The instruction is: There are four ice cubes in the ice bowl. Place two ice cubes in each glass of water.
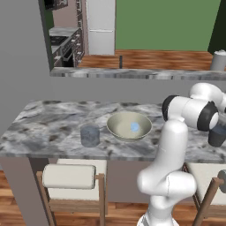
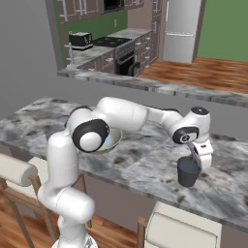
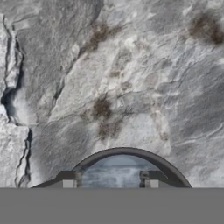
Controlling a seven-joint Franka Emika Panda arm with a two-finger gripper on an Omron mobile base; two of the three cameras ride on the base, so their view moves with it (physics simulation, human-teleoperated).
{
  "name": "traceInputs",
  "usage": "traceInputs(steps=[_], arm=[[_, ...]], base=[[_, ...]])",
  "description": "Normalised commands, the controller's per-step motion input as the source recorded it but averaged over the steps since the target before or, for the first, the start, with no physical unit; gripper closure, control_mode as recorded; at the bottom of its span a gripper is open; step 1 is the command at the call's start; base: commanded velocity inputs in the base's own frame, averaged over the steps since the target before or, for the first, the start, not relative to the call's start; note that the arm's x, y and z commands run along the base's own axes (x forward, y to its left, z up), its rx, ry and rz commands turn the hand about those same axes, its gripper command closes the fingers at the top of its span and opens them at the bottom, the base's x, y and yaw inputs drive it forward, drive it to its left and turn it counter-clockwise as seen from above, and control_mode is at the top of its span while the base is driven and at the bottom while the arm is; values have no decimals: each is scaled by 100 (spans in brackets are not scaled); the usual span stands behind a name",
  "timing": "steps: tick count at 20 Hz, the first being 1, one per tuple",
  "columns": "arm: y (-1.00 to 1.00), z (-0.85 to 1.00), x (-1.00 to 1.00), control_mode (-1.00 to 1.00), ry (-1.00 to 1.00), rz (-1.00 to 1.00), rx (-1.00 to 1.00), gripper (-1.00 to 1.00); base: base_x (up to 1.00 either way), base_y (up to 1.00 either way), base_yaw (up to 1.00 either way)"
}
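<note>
1. Hanging over the right-hand dark slate-grey cylindrical glass tumbler, the white arm's two-finger gripper points down at its mouth; the hand view shows the rim of this tumbler just below the two small dark tips.
2. The jaws stand partly spread. Whether a small cube sits between them I cannot tell, because nothing translucent is clear between the tips in any view.
3. My judgement: the step in hand is to drop an ice cube into this tumbler.
4. To do it well, the tips should come more to the centre of the opening, not near the rim, so that a released cube falls inside and does not bounce onto the grey marbled surface.
5. The opening should be slow and the hand low, but without touching the tumbler, which is light and could tip.
6. The wide shallow beige-olive round bowl rests near the middle of the surface, and one pale blue translucent ice cube is visible in it; how many others are there is too small to tell.
7. The second blue-grey tumbler stands just beside the bowl, on its left in the left base view, well apart from the arm's hand.
</note>
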Motion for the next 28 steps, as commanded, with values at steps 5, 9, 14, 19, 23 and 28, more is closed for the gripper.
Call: traceInputs(steps=[5,9,14,19,23,28], arm=[[0,-28,0,-100,0,0,0,100],[2,-9,1,-100,0,0,0,100],[0,-1,1,-100,0,0,0,-100],[0,0,-2,-100,0,-2,0,-100],[0,0,-1,-100,0,-3,0,-100],[1,0,-1,-100,0,-3,0,-100]], base=[[0,0,0],[0,0,0],[0,0,0],[0,0,0],[0,0,0],[0,0,0]])
